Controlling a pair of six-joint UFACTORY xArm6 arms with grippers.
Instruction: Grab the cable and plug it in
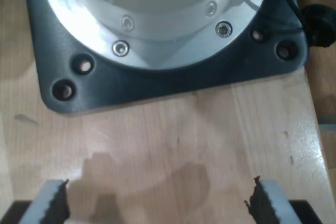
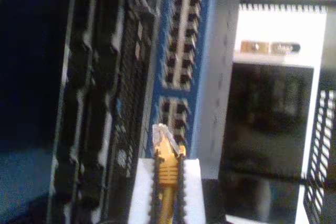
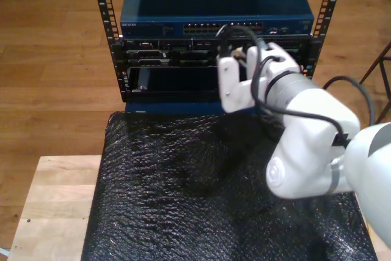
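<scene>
A blue switch (image 3: 214,10) sits on top in a black rack (image 3: 105,10), with a row of ports (image 3: 223,29) along its front and darker units (image 3: 171,50) stacked under it; close up, the ports (image 2: 181,40) stand in blocks on the blue face, beside black vented panels (image 2: 113,103). In front of the rack a black bubbly sheet (image 3: 183,194) covers most of a pale wooden table (image 3: 55,200), which stands on a wooden floor (image 3: 55,71). Elsewhere a dark base plate (image 1: 173,80) with bolt holes lies on light wood (image 1: 173,145), carrying a bolted silver flange (image 1: 157,30).
</scene>
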